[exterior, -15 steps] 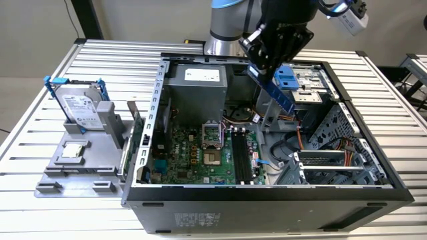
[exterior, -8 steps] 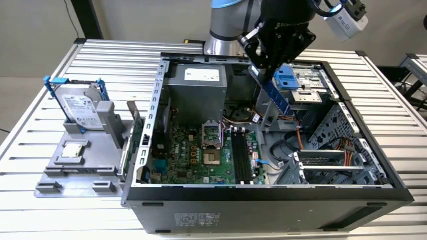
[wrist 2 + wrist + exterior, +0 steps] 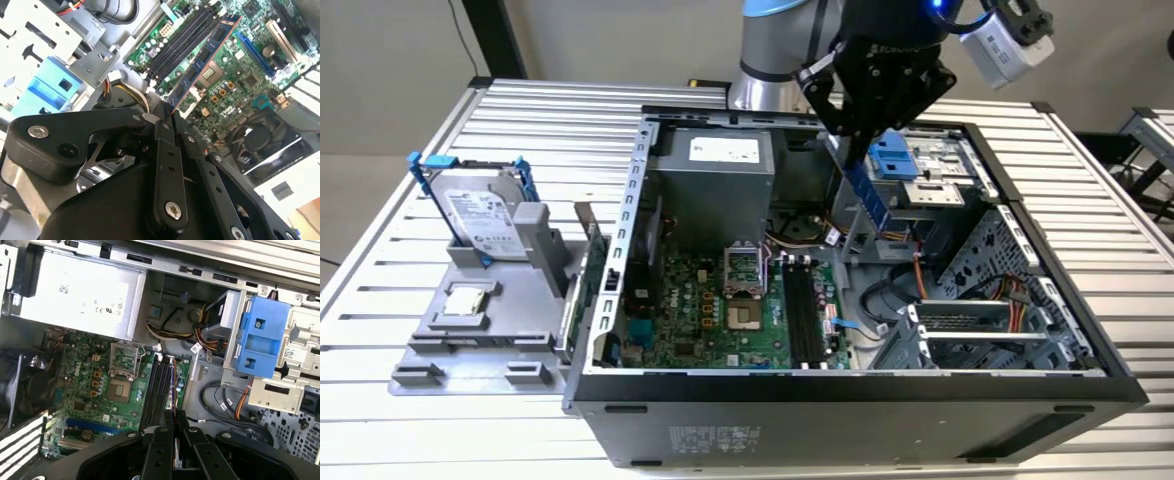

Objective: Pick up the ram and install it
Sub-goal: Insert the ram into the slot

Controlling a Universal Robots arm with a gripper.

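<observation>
The ram (image 3: 870, 195) is a long, thin, dark blue board with black chips. My gripper (image 3: 851, 148) is shut on its upper end and holds it slanting down into the open computer case (image 3: 854, 385). It hangs above the motherboard (image 3: 707, 320), apart from the black memory slots (image 3: 803, 310). In the second wrist view the ram (image 3: 205, 55) runs out from the gripper (image 3: 167, 117) beside the memory slots (image 3: 182, 42). In the first wrist view the gripper (image 3: 175, 421) holds it edge-on over the memory slots (image 3: 156, 390).
Inside the case are a grey power supply (image 3: 714, 180), a blue drive bracket (image 3: 891, 160), a processor socket (image 3: 744, 270) and loose cables (image 3: 894, 295). On the exterior view's left, a hard drive in a blue frame (image 3: 480, 215) and a square silver chip (image 3: 467, 300) rest on a grey holder (image 3: 454, 355).
</observation>
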